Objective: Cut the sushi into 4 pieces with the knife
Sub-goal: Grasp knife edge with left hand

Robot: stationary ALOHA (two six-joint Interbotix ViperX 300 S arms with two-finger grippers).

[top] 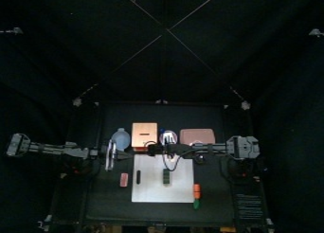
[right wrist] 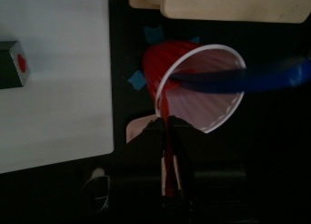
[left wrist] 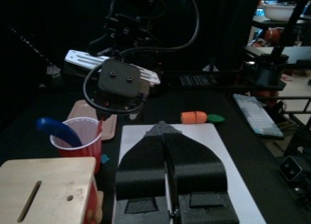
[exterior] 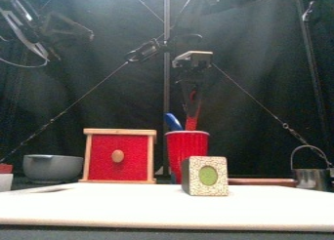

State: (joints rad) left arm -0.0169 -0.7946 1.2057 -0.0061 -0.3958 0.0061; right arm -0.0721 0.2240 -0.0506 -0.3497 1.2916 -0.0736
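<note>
Right claw (right wrist: 165, 127) pinching thin red knife (exterior: 193, 117) | left claw (left wrist: 163, 127) closed | round red cup (exterior: 181, 151)

Back curtain: black cloth (top: 162, 38) hangs well behind the right gripper (top: 169, 144) and fills the upper half of the top view. Thin diagonal lines cross it and meet high above the gripper.
Left curtain: black (top: 32, 95), far out to the gripper's left.
Right curtain: black (top: 294, 95), far out to the gripper's right.
Table: small and black, lying below the gripper. A bare strip (top: 86, 194) shows to its left, toward the front.
Light: in the front view a pale glow (exterior: 111, 54) spreads over the curtain behind and above the gripper, darkening lower down.
Room: past the gripper in the left wrist view, the open side (left wrist: 231, 55) is lit enough to show shelves and a white bowl.
</note>
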